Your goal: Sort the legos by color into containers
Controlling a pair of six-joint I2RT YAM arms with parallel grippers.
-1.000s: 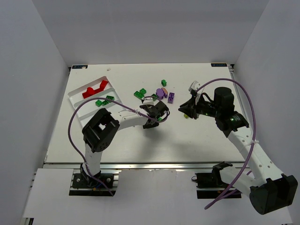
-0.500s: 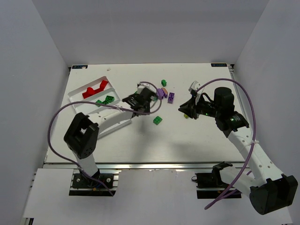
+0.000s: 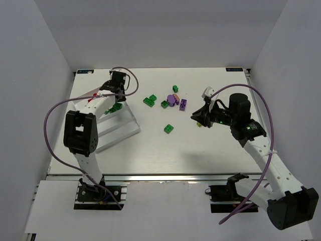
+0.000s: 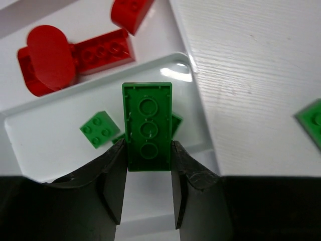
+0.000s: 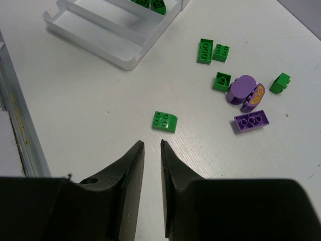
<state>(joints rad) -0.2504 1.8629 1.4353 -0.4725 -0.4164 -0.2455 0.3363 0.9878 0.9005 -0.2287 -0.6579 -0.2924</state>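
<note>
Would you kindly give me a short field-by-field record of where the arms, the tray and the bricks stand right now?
left gripper: shut on a long green brick, held over the tray compartment that has green in it
right gripper: jaws narrowly apart, nothing between them, over the table
tray: red bricks in one compartment, small green bricks in the next
loose on table: several loose green bricks, plus purple bricks
</note>
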